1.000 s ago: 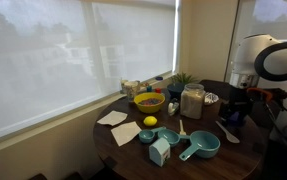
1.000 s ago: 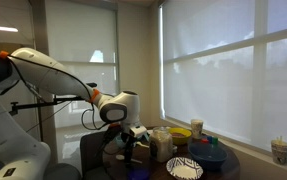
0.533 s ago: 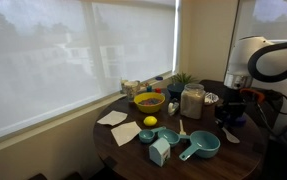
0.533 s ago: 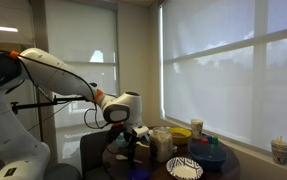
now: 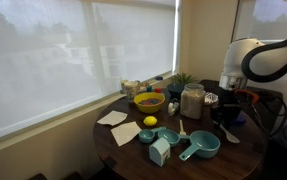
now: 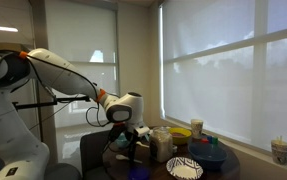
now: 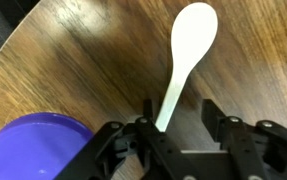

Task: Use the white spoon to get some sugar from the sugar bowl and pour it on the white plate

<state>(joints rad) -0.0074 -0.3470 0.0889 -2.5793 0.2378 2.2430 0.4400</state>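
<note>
Your jaws are spread, straddling the handle of the white spoon (image 7: pixel 188 45), which lies flat on the wooden surface (image 7: pixel 83 60) with its bowl pointing away from them; nothing is pinched yet. By my reading the task is barely begun: gripping, scooping sugar and pouring onto the plate are all left. The wrist view shows one spoon and one purple lid (image 7: pixel 33 150).
</note>
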